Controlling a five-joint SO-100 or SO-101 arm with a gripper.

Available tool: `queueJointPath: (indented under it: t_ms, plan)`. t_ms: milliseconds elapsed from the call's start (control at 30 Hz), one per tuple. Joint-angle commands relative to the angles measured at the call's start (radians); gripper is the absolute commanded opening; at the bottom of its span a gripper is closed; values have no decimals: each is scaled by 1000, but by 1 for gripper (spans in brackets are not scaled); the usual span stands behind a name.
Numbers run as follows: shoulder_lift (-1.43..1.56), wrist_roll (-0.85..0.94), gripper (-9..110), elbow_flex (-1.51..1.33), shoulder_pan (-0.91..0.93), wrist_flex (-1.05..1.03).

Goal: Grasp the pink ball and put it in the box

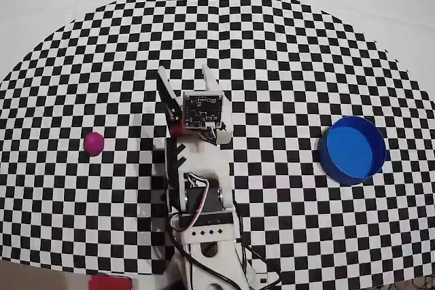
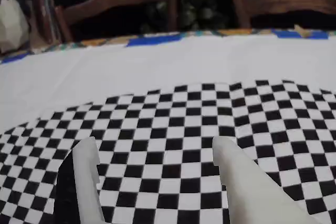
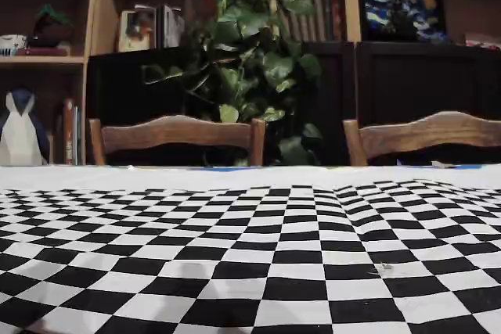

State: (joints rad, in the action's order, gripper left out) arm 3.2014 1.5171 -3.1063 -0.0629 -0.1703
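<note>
While the arm (image 1: 200, 195) reaches up the middle of the checkered cloth (image 1: 285, 52) in the overhead view, its gripper (image 1: 185, 78) hangs over bare squares with the two fingers spread apart and nothing between them. Seen from the wrist camera, the same gripper (image 2: 152, 148) shows as two pale fingers (image 2: 84, 161) rising from the bottom edge, a clear gap of checkerboard between them. Relative to the arm in the overhead view, the pink ball (image 1: 94, 142) lies on the cloth well off to the left, apart from the gripper. On the opposite side, well to the right of the arm, sits the box (image 1: 353, 149), a round bright blue tub, upright and open at the top. Ball and box are far apart, with the arm between them. From the low fixed camera, only the cloth (image 3: 250, 256), two wooden chairs (image 3: 178, 137), a leafy plant (image 3: 250, 60) and bookshelves (image 3: 47, 60) can be seen.
</note>
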Motion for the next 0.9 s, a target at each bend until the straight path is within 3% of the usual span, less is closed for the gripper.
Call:
queueJointPath:
  t_ms: [0,867]
  plan:
    - [-23,8,24,-5,-31,18]
    - [-57,9,24,-6,-388,49]
